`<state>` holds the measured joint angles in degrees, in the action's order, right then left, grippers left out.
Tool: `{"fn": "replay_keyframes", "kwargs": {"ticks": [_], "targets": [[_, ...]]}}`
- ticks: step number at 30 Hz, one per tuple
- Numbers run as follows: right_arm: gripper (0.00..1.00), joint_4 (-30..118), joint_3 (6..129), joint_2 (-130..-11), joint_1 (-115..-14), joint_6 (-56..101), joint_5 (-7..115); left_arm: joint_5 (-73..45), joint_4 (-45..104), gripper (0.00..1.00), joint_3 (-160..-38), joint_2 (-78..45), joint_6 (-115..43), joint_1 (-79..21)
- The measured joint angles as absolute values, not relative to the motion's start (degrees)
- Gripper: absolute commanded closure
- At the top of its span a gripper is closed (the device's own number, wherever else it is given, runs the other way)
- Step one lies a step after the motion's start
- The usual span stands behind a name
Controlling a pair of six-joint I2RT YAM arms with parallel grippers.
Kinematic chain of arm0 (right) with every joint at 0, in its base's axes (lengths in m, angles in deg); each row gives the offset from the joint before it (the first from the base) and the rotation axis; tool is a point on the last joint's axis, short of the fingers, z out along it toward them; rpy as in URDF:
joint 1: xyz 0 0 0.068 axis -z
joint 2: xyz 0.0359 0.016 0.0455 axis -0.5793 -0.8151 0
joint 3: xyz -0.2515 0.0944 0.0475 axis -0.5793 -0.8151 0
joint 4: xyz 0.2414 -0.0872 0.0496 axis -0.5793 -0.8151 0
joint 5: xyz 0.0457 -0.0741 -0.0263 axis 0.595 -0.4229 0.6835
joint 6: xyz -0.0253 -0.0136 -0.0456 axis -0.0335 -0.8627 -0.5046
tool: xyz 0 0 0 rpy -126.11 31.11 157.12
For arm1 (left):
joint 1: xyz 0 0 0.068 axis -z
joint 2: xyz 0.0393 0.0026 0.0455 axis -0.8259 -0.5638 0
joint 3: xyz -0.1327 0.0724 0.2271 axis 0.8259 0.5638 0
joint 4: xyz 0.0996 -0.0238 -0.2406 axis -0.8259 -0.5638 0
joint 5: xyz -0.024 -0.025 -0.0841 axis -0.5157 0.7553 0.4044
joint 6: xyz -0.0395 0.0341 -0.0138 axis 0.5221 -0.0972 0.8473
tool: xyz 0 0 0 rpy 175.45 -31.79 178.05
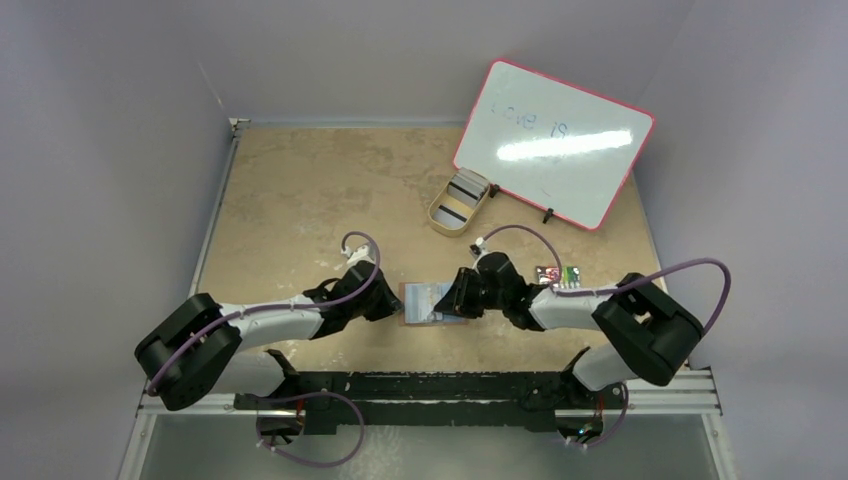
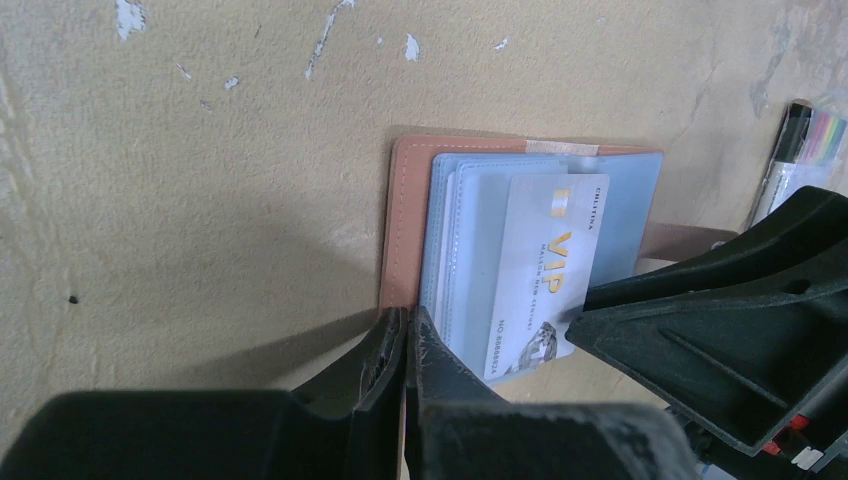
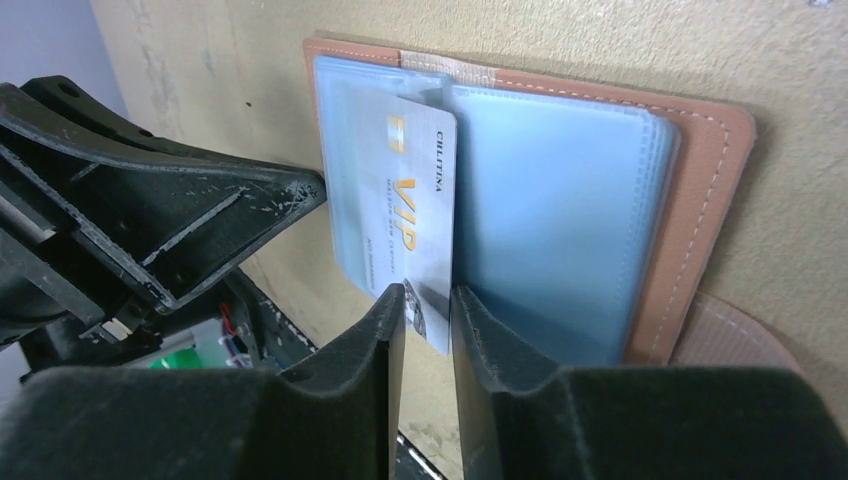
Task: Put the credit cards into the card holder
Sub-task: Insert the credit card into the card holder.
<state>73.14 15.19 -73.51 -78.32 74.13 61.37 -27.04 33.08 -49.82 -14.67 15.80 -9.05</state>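
The card holder [image 1: 430, 302] lies open on the table between both arms, reddish-brown leather [image 2: 405, 220] [image 3: 700, 200] with pale blue plastic sleeves. A whitish credit card [image 2: 545, 270] [image 3: 410, 220] printed "VIP" sits partly inside a sleeve, its near end sticking out. My right gripper [image 1: 455, 300] [image 3: 428, 295] is open a little, the card's near corner standing loose between its jaws. My left gripper [image 1: 395, 305] [image 2: 407, 320] is shut, its tips against the holder's leather edge; whether it pinches the leather I cannot tell. More credit cards [image 1: 462, 195] lie in a tan tray.
The tan oval tray [image 1: 440, 215] stands behind the holder, beside a pink-framed whiteboard [image 1: 555, 140] propped at the back right. A pack of coloured markers [image 1: 560, 275] [image 2: 800, 150] lies right of the holder. Each wrist view shows the other gripper close by.
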Motion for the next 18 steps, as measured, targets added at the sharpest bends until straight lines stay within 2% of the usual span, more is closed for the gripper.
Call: {"fn": "replay_keyframes", "kwargs": {"ticks": [7, 18], "targets": [[0.63, 63.48, 17.55, -69.73, -78.62, 71.2, 57.45, -26.56, 33.34, 1.0, -49.82, -14.91, 15.78, -8.98], [0.64, 61.66, 20.82, -72.18, -78.91, 69.27, 56.54, -26.58, 33.36, 0.99, -49.82, -14.91, 15.8, -8.98]]}}
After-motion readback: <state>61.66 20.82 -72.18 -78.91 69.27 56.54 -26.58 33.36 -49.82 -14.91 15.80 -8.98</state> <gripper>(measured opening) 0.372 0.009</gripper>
